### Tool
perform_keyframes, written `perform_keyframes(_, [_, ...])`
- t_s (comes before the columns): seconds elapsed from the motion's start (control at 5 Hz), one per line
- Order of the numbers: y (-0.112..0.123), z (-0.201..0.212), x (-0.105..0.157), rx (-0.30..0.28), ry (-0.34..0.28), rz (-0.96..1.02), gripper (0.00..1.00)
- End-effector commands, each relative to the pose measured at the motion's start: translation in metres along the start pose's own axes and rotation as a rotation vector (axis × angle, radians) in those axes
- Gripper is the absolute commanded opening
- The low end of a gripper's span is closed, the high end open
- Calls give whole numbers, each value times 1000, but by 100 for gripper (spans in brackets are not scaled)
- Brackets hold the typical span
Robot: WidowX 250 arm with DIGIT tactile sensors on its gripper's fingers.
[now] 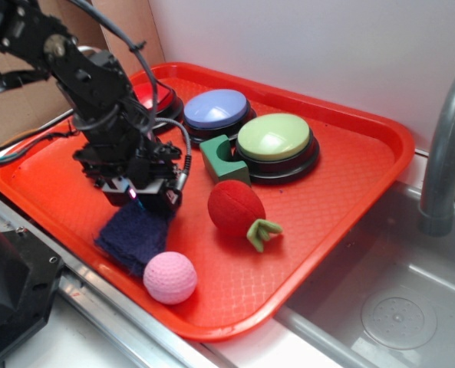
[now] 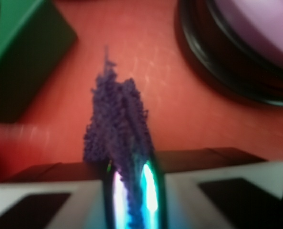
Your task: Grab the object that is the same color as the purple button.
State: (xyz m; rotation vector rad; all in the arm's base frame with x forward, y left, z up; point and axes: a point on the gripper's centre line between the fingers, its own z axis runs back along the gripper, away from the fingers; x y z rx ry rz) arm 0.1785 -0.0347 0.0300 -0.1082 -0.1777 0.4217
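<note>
A fuzzy dark blue-purple cloth (image 1: pixel 133 236) hangs from my gripper (image 1: pixel 139 201) over the front left of the red tray (image 1: pixel 350 176). In the wrist view the cloth (image 2: pixel 117 119) is pinched between my two glowing pads (image 2: pixel 148 188), which are nearly together, and it sticks out ahead with frayed edges. The purple button (image 1: pixel 215 109), a periwinkle dome on a black base, stands at the back of the tray; its edge shows at the top right of the wrist view (image 2: pixel 256 28).
A pink ball (image 1: pixel 169 277) lies right beside the cloth. A red ball (image 1: pixel 235 207) with a green stem, a green block (image 1: pixel 224 159), a green-domed button (image 1: pixel 275 138) and a red button (image 1: pixel 154 96) stand on the tray. A grey sink and faucet (image 1: pixel 442 153) are at the right.
</note>
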Motion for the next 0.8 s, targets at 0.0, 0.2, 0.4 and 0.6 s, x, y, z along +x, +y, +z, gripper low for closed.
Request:
perform_keyframes(0.0, [-25, 59, 23, -12, 95, -272, 0])
perform_keyframes(0.2, [-37, 88, 24, 8, 177, -416, 0])
perform_keyframes(0.4, [-50, 130, 20, -31, 190, -518, 0])
perform_keyframes(0.6, [-42, 140, 14, -94, 160, -476, 0])
